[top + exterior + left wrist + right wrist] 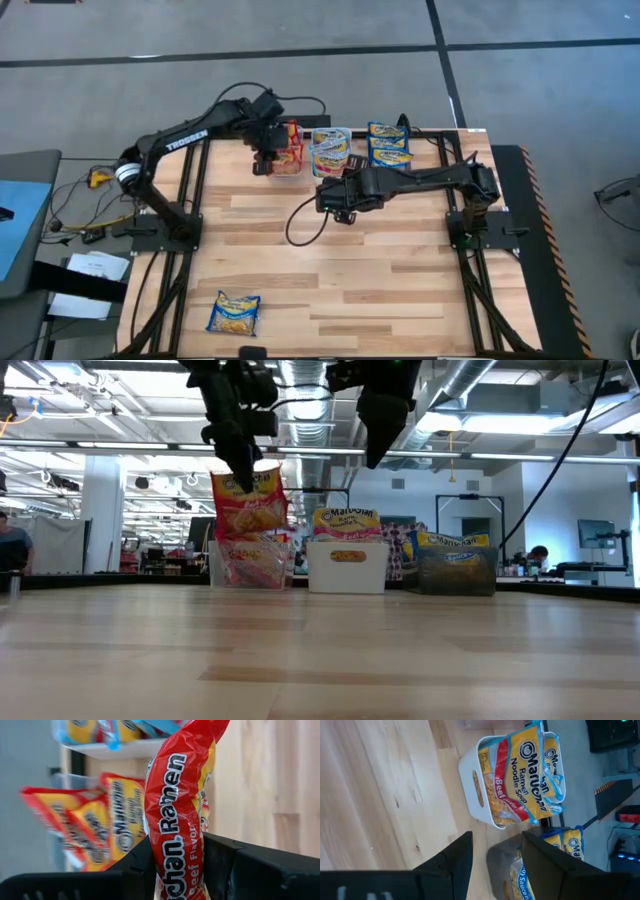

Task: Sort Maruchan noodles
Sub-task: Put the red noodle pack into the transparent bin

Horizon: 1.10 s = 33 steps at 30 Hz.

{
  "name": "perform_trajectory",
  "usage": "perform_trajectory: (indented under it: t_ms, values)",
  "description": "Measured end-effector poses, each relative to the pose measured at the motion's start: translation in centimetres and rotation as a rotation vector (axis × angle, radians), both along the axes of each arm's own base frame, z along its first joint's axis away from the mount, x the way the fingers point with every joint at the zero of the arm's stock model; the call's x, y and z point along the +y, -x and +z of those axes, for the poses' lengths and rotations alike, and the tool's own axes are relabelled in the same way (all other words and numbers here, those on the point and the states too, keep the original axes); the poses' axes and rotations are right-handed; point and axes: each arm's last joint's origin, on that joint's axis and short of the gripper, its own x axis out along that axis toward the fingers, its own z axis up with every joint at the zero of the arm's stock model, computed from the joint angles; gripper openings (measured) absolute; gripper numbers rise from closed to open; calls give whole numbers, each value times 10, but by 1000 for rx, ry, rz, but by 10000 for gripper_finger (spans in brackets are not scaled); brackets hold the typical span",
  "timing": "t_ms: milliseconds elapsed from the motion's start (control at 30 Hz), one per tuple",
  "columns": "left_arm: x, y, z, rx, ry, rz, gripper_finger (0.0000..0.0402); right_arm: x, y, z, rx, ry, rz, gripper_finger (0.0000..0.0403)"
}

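left hand (177, 870) pinches a red ramen packet (182, 805); right hand (495, 857) open.

Three bins (330, 152) line the table's (340, 270) far edge; one packet (234, 313) lies near.

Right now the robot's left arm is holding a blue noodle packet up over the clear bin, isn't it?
Not quite: the packet is red, not blue. The left wrist view shows the left end effector shut on a red beef ramen packet, and the low view shows that red packet hanging above the clear bin. The rest is right.
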Motion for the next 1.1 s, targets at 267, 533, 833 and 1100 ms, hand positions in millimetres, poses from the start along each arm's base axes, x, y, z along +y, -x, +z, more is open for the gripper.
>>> perform_trajectory:
  t_ms: [267, 533, 833, 1100]
  values:
    - [9, -10, -23, 91, 54, 8, 97, -6, 0, 0, 2, 1, -16, 187]
    - [13, -15, -33, 136, 32, 20, 96, -7, 0, 0, 2, 1, -18, 187]
    - [18, -24, -51, 138, 113, -1, 96, -7, 1, -1, 6, -1, -25, 187]
    - [26, -23, -59, 130, 166, 28, 97, -7, 1, -1, 6, 0, -26, 187]
